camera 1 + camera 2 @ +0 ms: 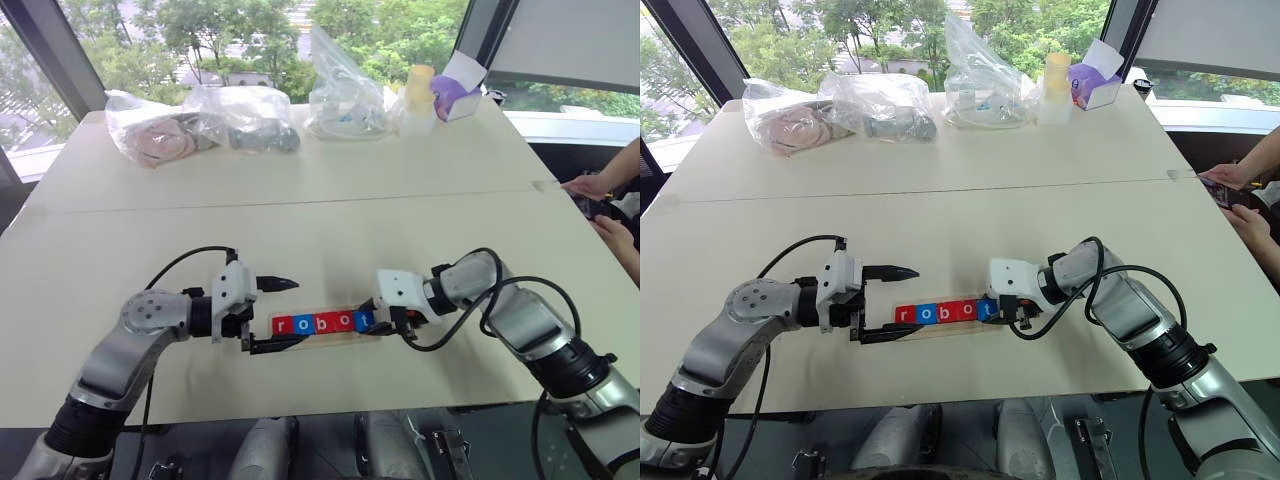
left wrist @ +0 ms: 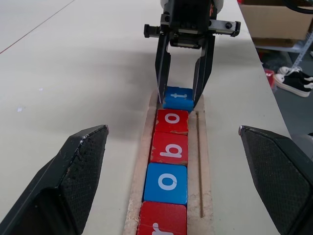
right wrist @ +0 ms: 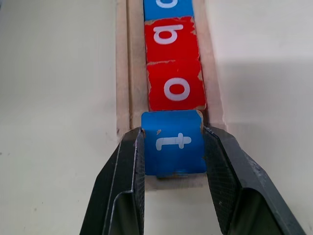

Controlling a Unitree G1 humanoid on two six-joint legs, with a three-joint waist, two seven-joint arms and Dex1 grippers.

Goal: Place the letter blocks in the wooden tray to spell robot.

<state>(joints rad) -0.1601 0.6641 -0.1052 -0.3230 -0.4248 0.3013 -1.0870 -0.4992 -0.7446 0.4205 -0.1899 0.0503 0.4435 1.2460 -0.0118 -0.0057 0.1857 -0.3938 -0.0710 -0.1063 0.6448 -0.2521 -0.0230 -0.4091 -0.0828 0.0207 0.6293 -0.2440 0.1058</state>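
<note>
Long narrow pale-wood tray (image 1: 318,340) sits on the cream tabletop (image 1: 300,220) near its front edge, between the two arms. All five flat square letter blocks (image 1: 322,322) lie in its slot in one touching row, reading r-o-b-o-t from the robot's left: red r, blue o, red b, red o, blue t. Right gripper (image 3: 173,142) is at the tray's right end, its two black fingers clamped on opposite sides of the blue t block (image 3: 174,142), which sits at the slot's end touching the red o block (image 3: 174,88). Left gripper (image 1: 272,315) is at the tray's left end, pointing along the row, black fingers spread wide, one on either side of the tray's end, gripping nothing; can't tell if the nearer finger touches the wood. Far side of the table: clear plastic bags (image 1: 210,120) with contents, a pale yellow bottle (image 1: 418,100), a small purple-and-white box (image 1: 458,90). A person's forearms (image 1: 615,195) reach in at the table's right edge.
</note>
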